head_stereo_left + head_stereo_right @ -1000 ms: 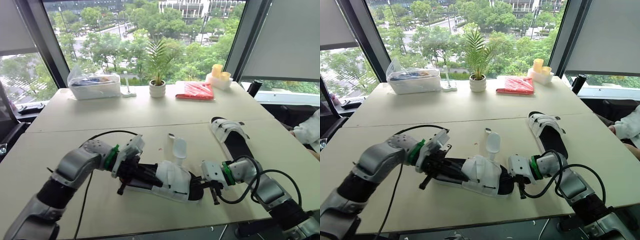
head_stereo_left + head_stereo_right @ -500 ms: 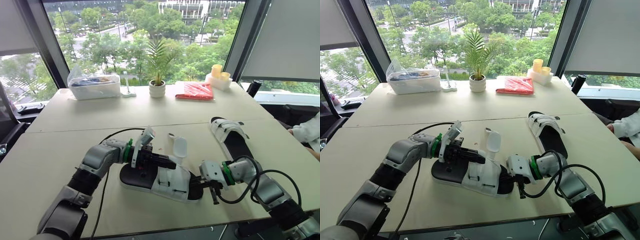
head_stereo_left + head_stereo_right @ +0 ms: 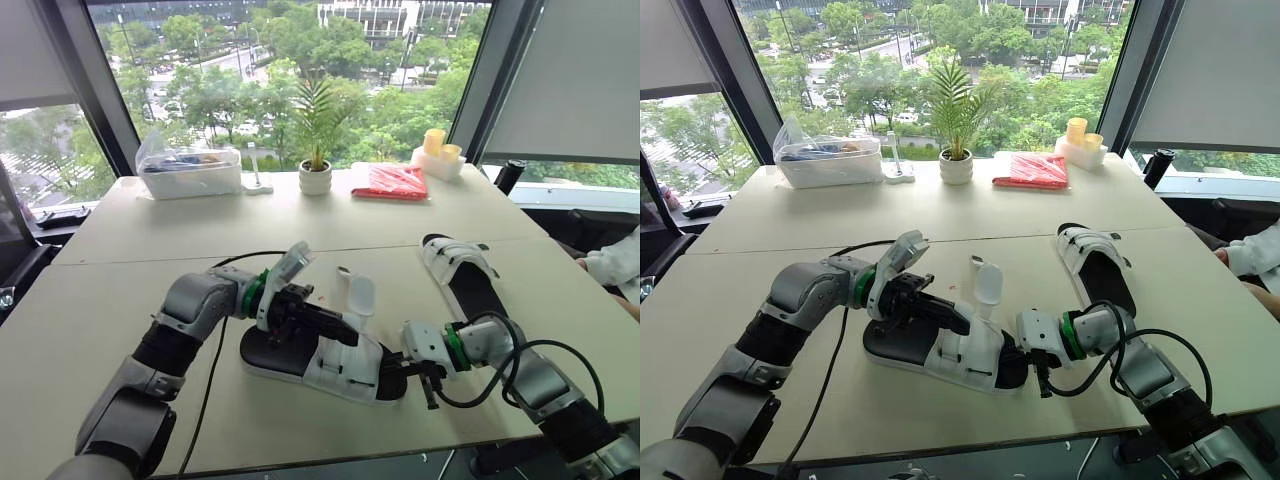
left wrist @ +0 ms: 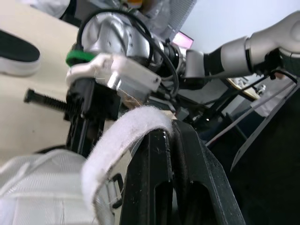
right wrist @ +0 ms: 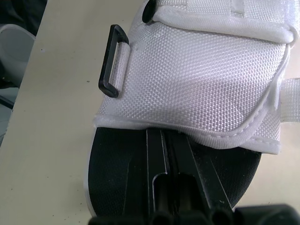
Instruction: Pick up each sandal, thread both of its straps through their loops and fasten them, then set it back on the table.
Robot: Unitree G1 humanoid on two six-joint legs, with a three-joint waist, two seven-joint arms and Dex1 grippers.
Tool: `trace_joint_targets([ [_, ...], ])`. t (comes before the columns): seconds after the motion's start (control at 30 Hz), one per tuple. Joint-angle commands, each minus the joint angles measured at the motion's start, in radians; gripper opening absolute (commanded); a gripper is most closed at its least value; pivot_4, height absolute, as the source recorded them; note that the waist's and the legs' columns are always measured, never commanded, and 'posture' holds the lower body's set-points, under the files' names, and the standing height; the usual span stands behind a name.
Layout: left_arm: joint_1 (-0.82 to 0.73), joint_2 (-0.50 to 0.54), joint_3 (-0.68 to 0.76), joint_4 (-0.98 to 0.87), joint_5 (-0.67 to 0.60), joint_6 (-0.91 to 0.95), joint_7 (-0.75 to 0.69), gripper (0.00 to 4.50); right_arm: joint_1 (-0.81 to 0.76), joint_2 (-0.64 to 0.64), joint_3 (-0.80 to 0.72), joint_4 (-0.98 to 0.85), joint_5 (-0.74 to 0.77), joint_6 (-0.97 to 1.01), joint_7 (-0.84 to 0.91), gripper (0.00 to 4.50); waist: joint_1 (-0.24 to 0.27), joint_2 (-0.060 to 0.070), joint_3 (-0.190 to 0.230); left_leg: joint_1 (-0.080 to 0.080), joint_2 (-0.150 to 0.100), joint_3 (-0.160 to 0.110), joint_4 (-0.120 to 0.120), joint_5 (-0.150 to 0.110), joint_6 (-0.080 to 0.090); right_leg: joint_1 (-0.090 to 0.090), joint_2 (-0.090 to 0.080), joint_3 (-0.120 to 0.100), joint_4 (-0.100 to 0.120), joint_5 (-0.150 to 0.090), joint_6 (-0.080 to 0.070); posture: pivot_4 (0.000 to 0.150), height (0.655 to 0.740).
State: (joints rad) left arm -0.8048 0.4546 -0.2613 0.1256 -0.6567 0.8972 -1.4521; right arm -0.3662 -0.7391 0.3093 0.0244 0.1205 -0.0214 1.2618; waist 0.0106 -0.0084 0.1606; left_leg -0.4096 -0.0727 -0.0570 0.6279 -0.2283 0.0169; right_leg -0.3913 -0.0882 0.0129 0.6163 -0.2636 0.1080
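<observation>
- The near sandal point(image 3: 335, 365) lies on the worktop point(image 3: 200, 255) between both arms.
- The left claw point(image 3: 348, 332) pinches its white strap point(image 4: 117, 136), which is raised off the upper.
- The right claw point(image 3: 395, 368) rests shut on the near sandal's black toe end.

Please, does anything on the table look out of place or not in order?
One white strap of the near sandal stands upright, unfastened, and a black loop near the toe is empty. The left gripper jaws pinch another strap.
</observation>
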Motion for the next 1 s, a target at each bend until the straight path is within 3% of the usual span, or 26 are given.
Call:
trace_joint_targets([
  [0.03, -0.029, -0.014, 0.02, 0.047, 0.032, -0.062, 0.014, 0.05, 0.025, -0.01, 0.041, 0.038, -0.064, 0.036, -0.001, 0.0, 0.001, 0.0, 0.0, 0.0, 0.0, 0.0, 0.0, 0.0, 0.0, 0.0, 0.0, 0.0, 0.0, 0.0, 0.0, 0.15, 0.74],
  [0.23, -0.016, -0.041, -0.008, 0.158, 0.121, -0.16, 0.016, 0.05, 0.033, -0.013, 0.038, 0.027, -0.062, 0.042, -0.004, 0.0, 0.002, 0.0, 0.0, 0.0, 0.0, 0.0, 0.0, 0.0, 0.0, 0.0, 0.0, 0.0, 0.0, 0.0, 0.0, 0.15, 0.74],
  [0.5, -0.021, -0.095, -0.012, 0.248, 0.149, -0.2, -0.002, 0.05, 0.047, -0.017, 0.036, 0.002, -0.059, 0.06, -0.012, 0.0, 0.002, 0.0, 0.0, 0.0, 0.0, 0.0, 0.0, 0.0, 0.0, 0.0, 0.0, 0.0, 0.0, 0.0, 0.0, 0.15, 0.74],
  [0.6, -0.032, -0.119, -0.003, 0.289, 0.163, -0.217, 0.007, 1.02, 0.049, -0.02, 0.035, -0.005, -0.058, 0.068, -0.014, 0.0, 0.002, 0.0, 0.0, 0.0, 0.0, 0.0, 0.0, 0.0, 0.0, 0.0, 0.0, 0.0, 0.0, 0.0, 0.0, 0.15, 0.74],
  [0.83, -0.057, -0.155, 0.026, 0.429, 0.219, -0.242, 0.081, 4.47, 0.059, -0.026, 0.035, -0.014, -0.056, 0.072, -0.019, 0.0, 0.002, 0.0, 0.0, 0.0, 0.0, 0.0, 0.0, 0.0, 0.0, 0.001, 0.0, 0.0, 0.0, 0.0, 0.001, 0.15, 0.74],
  [1.0, -0.081, -0.182, 0.087, 0.536, 0.27, -0.32, 0.208, 4.47, 0.058, -0.025, 0.036, -0.012, -0.058, 0.071, -0.021, 0.0, 0.002, 0.0, 0.0, 0.0, 0.0, 0.0, 0.0, 0.0, 0.0, 0.0, 0.0, 0.0, 0.0, 0.002, 0.003, 0.15, 0.74],
])
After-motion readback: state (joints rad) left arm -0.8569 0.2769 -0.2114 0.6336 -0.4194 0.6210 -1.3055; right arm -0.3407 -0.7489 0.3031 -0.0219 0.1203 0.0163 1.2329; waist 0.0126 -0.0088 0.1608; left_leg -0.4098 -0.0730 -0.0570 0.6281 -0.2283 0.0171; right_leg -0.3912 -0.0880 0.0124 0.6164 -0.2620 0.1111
